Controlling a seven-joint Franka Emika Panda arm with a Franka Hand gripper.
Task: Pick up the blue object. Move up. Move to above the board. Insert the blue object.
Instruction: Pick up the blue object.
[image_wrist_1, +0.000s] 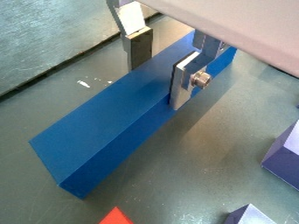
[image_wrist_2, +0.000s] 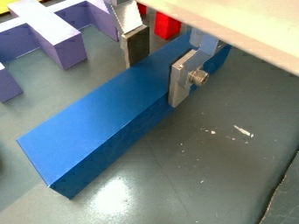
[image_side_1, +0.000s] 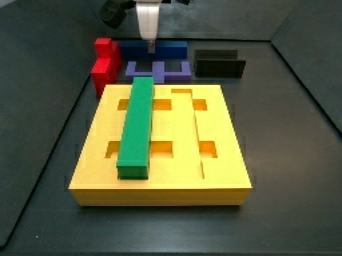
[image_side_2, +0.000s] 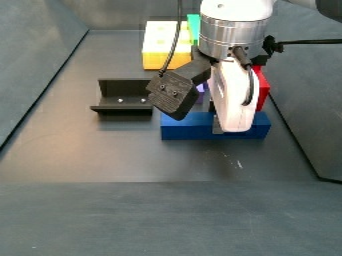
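Blue object (image_wrist_1: 111, 127) on floor, between gripper (image_wrist_1: 163, 59) fingers.

One end effector (image_wrist_1: 163, 59) straddles the one blue object (image_wrist_1: 122, 118), near one yellow board (image_side_1: 163, 165) carrying one green bar (image_side_1: 136, 125). Also one fixture (image_side_2: 122, 98), one red block (image_side_1: 102, 62) and purple blocks (image_wrist_2: 52, 32), number unclear.

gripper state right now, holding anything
Gripper: down over the blue object on the floor, one finger on each long side; whether it is already clamped cannot be told.
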